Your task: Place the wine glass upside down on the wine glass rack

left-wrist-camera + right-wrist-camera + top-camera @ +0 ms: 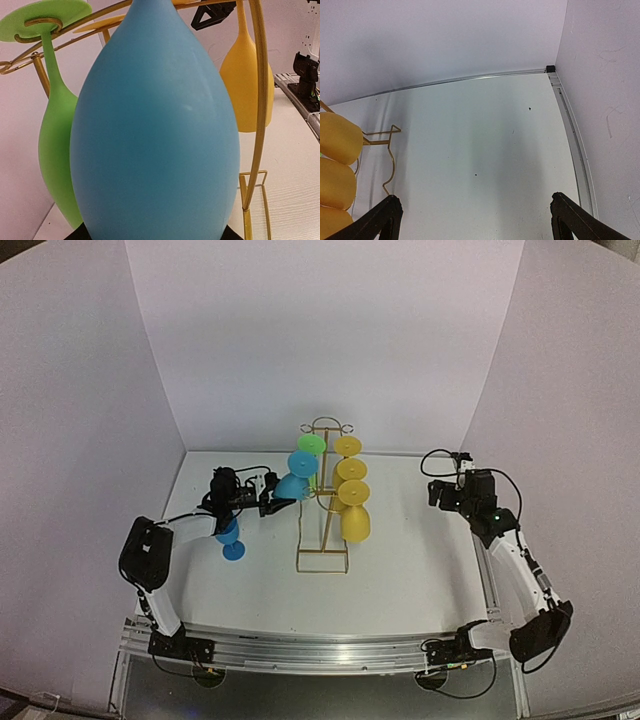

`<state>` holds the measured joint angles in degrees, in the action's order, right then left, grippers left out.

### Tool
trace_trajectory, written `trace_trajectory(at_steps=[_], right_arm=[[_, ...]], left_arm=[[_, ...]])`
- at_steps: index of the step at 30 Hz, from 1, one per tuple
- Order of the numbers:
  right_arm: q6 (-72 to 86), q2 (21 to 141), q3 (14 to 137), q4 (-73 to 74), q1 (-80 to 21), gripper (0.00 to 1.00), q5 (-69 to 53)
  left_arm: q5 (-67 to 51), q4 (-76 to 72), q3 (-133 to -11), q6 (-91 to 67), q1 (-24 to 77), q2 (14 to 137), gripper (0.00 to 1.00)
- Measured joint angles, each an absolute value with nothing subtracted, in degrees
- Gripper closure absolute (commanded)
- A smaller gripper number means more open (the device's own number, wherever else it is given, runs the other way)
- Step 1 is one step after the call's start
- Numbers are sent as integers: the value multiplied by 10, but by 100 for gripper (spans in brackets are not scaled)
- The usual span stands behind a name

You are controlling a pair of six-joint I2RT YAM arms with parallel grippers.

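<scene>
In the left wrist view a blue wine glass (pixel 155 135) fills the frame, and my left gripper (pixel 150 235) is shut on its bowl, with only the black jaw corners showing beneath it. The bowl narrows upward, so the stem end is on top. From above, that blue wine glass (pixel 291 485) leans with its round foot against the left side of the gold wire wine glass rack (pixel 322 558), just in front of a hanging green glass (pixel 311 445). My left gripper (pixel 272 498) is to the left of the rack. Far right, my right gripper (pixel 445 492) stands open and holds nothing.
Three yellow glasses (pixel 353 493) hang upside down on the rack's right side. A second blue glass (pixel 232 540) stands on the table under my left forearm. White walls close in the back and sides. A metal rail (pixel 572 135) runs along the table's right edge.
</scene>
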<state>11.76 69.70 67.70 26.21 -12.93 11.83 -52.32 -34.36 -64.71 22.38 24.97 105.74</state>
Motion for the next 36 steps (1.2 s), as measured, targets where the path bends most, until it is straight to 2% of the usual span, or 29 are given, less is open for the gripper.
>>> trace_trajectory(at_steps=[19,24,27,36], right_arm=[[114,682,665,262,-129,2,116],[114,668,661,262,-129,2,116],[114,659,658,262,-129,2,116],[112,646,655,262,-129,2,114]], left_arm=[[-517,-313,-663,258,254,1066,77],[-504,-287,-663,290,263,1070,74],[-501,-284,-663,298,265,1072,65],[-497,-281,-663,302,265,1072,24]])
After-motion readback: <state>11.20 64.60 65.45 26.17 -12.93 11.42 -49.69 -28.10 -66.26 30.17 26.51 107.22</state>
